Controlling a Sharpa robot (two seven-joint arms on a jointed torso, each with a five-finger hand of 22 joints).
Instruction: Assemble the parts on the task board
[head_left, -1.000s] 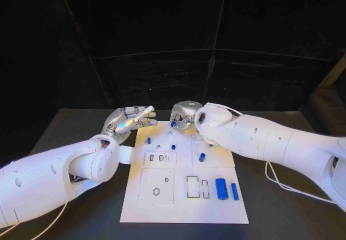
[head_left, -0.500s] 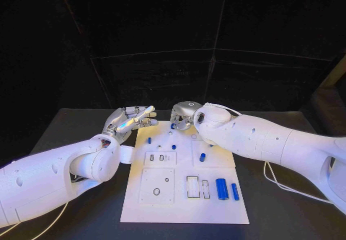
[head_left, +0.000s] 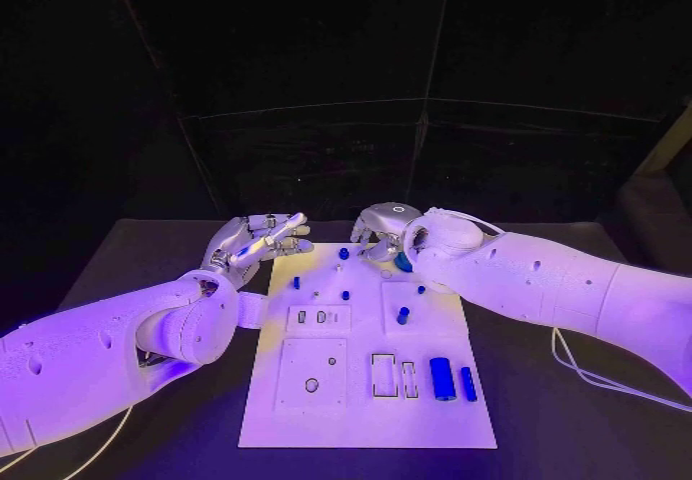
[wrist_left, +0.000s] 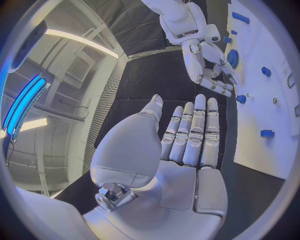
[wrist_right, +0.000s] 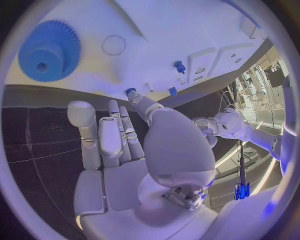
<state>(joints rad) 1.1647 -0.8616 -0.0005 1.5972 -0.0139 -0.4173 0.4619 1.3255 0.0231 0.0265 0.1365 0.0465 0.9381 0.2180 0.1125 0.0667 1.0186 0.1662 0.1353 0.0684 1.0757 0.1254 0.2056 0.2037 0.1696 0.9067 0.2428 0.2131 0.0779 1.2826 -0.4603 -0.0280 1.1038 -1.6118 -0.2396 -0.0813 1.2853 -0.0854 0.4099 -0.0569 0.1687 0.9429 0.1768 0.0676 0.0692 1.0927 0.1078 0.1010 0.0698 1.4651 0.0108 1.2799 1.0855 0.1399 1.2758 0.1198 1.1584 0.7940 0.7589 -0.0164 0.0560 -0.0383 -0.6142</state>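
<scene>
Assembly only partly done, my right hand at the far edge of the board.

Several small blue parts (head_left: 402, 314) stood on the task board (head_left: 368, 400), while two blue cylinders (head_left: 441, 378) lay loose near its near right corner. The blue gear (wrist_right: 49, 50) lay on the board just this side of my right hand (head_left: 385, 226), untouched; those fingers (wrist_right: 119, 135) were spread, holding nothing. My left hand (head_left: 261, 240) hovered open-fingered left of the board.

Head camera overhead, wrist cameras behind fingers (wrist_left: 190, 130)
</scene>
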